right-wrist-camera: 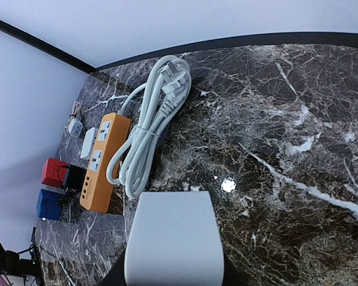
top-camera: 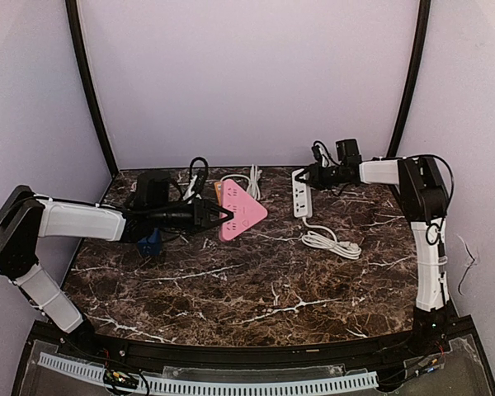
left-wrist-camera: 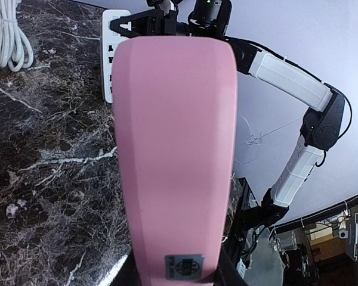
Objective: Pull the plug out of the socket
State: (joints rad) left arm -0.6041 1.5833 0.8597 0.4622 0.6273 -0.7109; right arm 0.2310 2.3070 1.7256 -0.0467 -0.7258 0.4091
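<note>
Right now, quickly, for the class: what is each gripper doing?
Left gripper: closed on the pink power strip.
Right gripper: closed on the white power strip.

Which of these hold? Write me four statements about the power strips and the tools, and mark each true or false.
1. The left tool grips the pink power strip. True.
2. The white power strip lies on the left arm's side of the table. False: it lies on the right side, with the right tool at its far end.
3. The orange power strip lies beside a coiled white cable. True.
4. The red cube sits on top of the pink power strip. False: it is down by the blue cube, next to the orange power strip.
</note>
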